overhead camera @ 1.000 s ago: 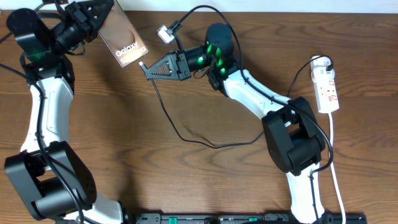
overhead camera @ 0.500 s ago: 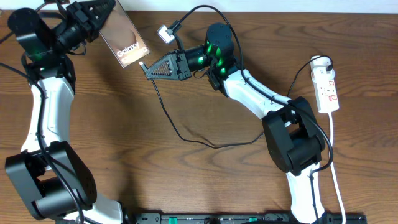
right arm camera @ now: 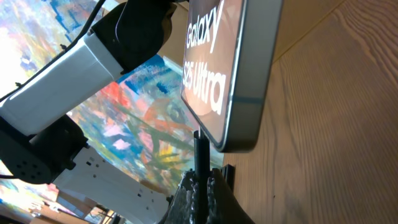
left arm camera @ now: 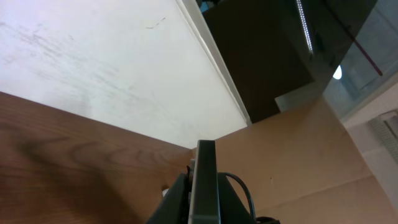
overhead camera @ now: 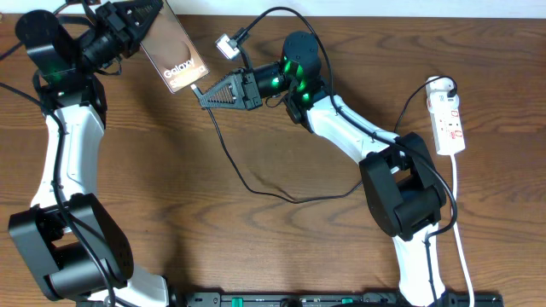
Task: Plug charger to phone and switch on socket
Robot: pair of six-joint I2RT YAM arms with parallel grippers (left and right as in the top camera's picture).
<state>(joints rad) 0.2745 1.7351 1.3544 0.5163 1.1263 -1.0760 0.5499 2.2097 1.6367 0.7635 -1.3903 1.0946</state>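
Note:
The phone [overhead camera: 175, 58], a brown slab with white "Galaxy" lettering, is held tilted above the table's far left by my left gripper [overhead camera: 135, 19], which is shut on its upper end. It shows edge-on in the left wrist view [left arm camera: 204, 180]. My right gripper [overhead camera: 205, 96] is shut on the charger plug [right arm camera: 200, 154], whose tip points up at the phone's lower edge [right arm camera: 239, 134], at or very near it. The thin black charger cable [overhead camera: 235, 166] loops over the table. The white socket [overhead camera: 448, 121] lies at the far right.
My right arm's small white wrist camera sits at the back centre. The socket's white lead [overhead camera: 461, 230] runs down the right side. My right arm's base [overhead camera: 371, 299] stands right of centre; my left arm's base [overhead camera: 68, 247] stands at the front left.
My left gripper has shifted the phone slightly right, towards the plug tip. The right gripper has stayed put.

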